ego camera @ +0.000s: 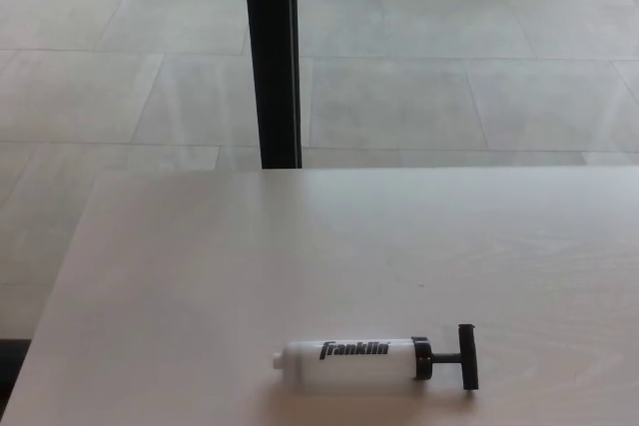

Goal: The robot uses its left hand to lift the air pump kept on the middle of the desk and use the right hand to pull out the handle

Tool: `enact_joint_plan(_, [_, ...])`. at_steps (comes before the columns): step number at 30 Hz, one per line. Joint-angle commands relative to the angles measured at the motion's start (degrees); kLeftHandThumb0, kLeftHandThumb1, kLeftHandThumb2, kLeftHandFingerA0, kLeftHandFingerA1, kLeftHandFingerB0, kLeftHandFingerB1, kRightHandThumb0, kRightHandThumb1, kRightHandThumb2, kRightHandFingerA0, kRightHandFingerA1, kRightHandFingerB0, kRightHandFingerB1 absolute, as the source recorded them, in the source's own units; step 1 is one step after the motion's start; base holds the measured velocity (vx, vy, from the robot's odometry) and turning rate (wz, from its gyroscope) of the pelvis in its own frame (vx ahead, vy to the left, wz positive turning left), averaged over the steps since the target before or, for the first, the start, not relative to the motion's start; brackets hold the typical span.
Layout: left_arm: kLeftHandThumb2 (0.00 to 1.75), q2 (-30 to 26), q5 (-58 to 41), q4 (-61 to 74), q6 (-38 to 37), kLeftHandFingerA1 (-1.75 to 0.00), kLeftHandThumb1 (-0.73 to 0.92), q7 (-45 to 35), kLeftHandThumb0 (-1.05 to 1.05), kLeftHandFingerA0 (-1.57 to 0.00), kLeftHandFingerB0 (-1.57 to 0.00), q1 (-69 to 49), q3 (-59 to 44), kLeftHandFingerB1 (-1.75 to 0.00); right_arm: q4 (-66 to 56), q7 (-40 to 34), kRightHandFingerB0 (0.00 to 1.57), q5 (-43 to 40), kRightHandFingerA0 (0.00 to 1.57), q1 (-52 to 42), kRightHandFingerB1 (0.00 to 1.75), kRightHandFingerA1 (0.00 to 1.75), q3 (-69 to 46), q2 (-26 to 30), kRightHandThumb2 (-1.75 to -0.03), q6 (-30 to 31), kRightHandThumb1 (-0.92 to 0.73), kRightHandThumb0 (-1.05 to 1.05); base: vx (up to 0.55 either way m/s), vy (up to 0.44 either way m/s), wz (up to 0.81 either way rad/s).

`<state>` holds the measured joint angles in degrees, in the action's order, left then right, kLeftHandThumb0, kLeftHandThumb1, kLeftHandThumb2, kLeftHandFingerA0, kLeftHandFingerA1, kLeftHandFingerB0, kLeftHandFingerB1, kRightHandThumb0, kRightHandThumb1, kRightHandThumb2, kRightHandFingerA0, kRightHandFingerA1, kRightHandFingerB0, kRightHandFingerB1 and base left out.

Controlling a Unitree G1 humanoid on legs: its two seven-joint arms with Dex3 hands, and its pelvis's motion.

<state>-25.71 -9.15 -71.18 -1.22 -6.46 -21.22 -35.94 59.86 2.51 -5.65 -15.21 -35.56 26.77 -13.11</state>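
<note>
Head view: pump (349,351) lies flat on near counter (200,276), black handle (465,356) at right, pushed in. No hands seen, fingers unknown. Nothing started; lift, pull left.

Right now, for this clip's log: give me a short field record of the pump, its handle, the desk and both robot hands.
object: air pump, white barrel with black "Franklin" lettering
pose: lying on its side, barrel to the robot's left, handle to its right
handle: black T-handle, pushed in close to the barrel's black collar
location: near edge of the pale wooden desk, slightly right of centre
contact: nothing touching the pump
left hand: not in view
right hand: not in view
background: tiled floor and a black vertical post beyond the desk
task state: pump not lifted
</note>
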Motion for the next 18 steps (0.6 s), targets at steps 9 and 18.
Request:
enact_joint_plan(9, [0.91, -6.3, -13.4, 0.2, -2.0, -0.66, 0.52, -4.1, -0.57, -0.32, -0.2, 7.5, -13.9, -0.52, -0.5, 4.2, 0.02, -12.6, 0.0, 5.0, 0.23, 0.24, -13.3, 8.7, -1.11, -1.1, -0.7, -0.78, 0.0, 0.0, 0.0])
enact_joint_plan(18, [0.61, -9.0, -5.4, 36.8, -2.1, -0.42, 0.72, -1.5, -0.64, -0.19, -0.26, 16.6, -2.6, -0.34, -15.8, 4.6, 0.07, -13.5, 0.04, 14.0, 0.23, 0.29, -11.5, 14.2, -1.11, 2.2, -0.71, -0.8, 0.0, 0.0, 0.0])
